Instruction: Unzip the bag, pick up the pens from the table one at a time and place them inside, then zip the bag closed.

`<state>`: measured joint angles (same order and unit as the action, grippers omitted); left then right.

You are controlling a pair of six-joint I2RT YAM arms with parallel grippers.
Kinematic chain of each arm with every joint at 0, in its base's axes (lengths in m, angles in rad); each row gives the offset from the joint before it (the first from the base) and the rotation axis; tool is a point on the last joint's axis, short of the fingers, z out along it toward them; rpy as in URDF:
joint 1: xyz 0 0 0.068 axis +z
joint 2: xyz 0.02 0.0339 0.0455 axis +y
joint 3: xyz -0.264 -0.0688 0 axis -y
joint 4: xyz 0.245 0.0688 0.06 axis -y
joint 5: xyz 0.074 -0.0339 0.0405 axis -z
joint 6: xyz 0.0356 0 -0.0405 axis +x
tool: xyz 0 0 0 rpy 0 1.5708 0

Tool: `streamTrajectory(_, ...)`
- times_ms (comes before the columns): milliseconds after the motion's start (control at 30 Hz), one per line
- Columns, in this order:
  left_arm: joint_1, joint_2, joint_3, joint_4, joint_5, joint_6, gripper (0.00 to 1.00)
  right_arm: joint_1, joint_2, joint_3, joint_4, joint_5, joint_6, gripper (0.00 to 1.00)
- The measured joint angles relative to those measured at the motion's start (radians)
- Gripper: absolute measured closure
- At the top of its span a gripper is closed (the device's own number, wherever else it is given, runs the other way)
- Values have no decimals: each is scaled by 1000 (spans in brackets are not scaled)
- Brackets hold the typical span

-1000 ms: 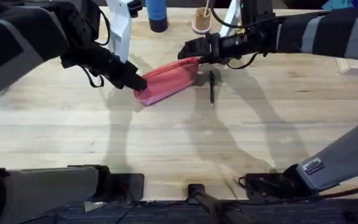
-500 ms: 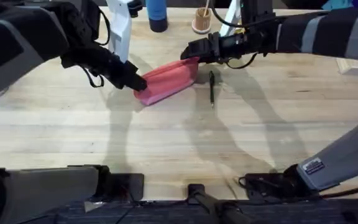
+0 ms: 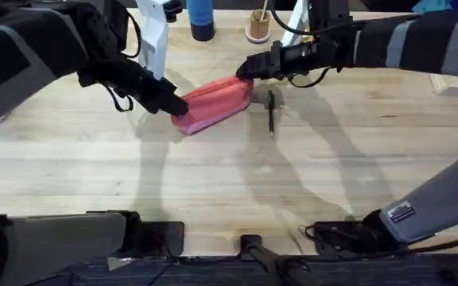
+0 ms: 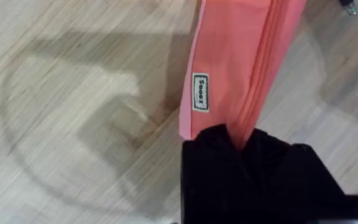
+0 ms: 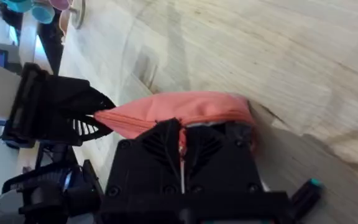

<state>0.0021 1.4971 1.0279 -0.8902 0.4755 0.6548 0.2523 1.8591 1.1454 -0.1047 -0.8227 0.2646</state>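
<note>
Overhead, left to right. Left gripper sits at the far-left-centre of the table, fingers pinched together on the near-left end of the bag. In the left wrist view the black fingers are clamped on the pink fabric right at the end of the zip seam, and the bag runs away from them toward 12 o'clock, a small white label on its side. From the left gripper the bag extends toward 2 o'clock, lying slantwise on the table with its far end raised slightly. Right gripper is at that far-right end, touching the bag's top edge; the arm reaches in from 3 o'clock. In the right wrist view the right gripper has its black fingers drawn nearly together over the bag at the zip line; whether they actually grip the zip pull I cannot tell. The left gripper shows beyond, holding the opposite end. Pen lies on the table just beside the bag's far end, at about 5 o'clock from the right gripper, lengthwise along the 12–6 line, not touching the bag. Zip state: cannot tell from these views.
</note>
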Motion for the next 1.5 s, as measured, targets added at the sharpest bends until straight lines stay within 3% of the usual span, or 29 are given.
streamTrajectory(767,0,0,0,-3,-2,0,958,33,-47,33,-25,58,-1,970)
streamTrajectory(1133,2,0,0,-7,-18,0,958,178,-120,136,-258,393,-192,970)
streamTrajectory(1500,2,0,0,-3,-19,0,959,339,-149,161,-283,686,-344,970)
